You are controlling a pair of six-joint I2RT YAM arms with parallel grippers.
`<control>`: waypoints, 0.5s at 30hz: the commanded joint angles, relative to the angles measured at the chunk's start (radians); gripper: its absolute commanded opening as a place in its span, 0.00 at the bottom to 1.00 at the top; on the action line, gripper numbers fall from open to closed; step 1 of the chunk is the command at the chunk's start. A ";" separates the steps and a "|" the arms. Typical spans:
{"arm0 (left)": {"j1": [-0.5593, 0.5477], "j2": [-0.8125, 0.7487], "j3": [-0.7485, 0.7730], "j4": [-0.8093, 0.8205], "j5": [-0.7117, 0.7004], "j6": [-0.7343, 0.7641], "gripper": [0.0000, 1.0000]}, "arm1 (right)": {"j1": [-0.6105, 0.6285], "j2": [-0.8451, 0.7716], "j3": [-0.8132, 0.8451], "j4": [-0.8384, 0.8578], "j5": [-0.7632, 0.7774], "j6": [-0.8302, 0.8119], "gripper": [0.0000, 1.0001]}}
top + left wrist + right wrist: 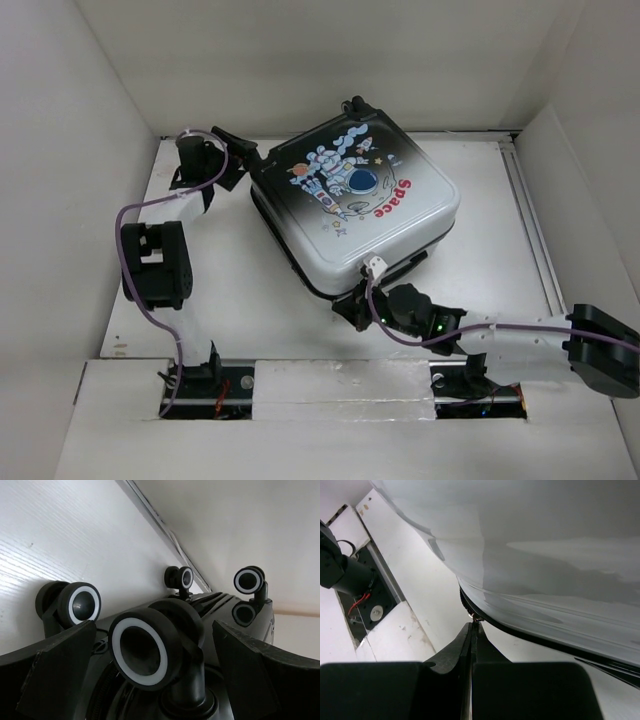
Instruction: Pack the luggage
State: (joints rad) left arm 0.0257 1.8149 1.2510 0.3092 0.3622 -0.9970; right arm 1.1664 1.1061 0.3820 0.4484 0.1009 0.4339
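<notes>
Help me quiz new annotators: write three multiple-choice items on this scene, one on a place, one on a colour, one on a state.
1. Where is the left gripper?
A) at the wheels of the luggage
B) on its printed top
C) well away from it

2. What colour is the word "Space"?
A) blue
B) red
C) green

3. How is the right gripper?
A) wide open
B) shut on a wheel
C) shut on the zipper pull

Answers:
1 A: its wrist view shows a wheel between its open fingers.
2 B: the top view shows red letters on the shell.
3 C: its fingers meet, with the small metal pull at their tips, by the shell's seam.
</notes>
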 commanded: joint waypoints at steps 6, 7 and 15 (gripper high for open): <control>0.002 0.026 0.027 0.118 0.092 -0.107 0.96 | 0.036 -0.011 0.017 -0.031 -0.070 -0.001 0.00; 0.002 0.026 0.001 0.210 0.092 -0.139 0.94 | 0.036 -0.011 0.017 -0.031 -0.070 -0.001 0.00; -0.007 0.073 -0.071 0.432 0.096 -0.307 0.44 | 0.036 -0.055 0.017 -0.031 -0.041 -0.001 0.00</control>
State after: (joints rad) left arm 0.0441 1.9064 1.1881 0.6056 0.3958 -1.2263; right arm 1.1683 1.0870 0.3824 0.4103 0.1055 0.4335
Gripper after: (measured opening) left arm 0.460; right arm 0.009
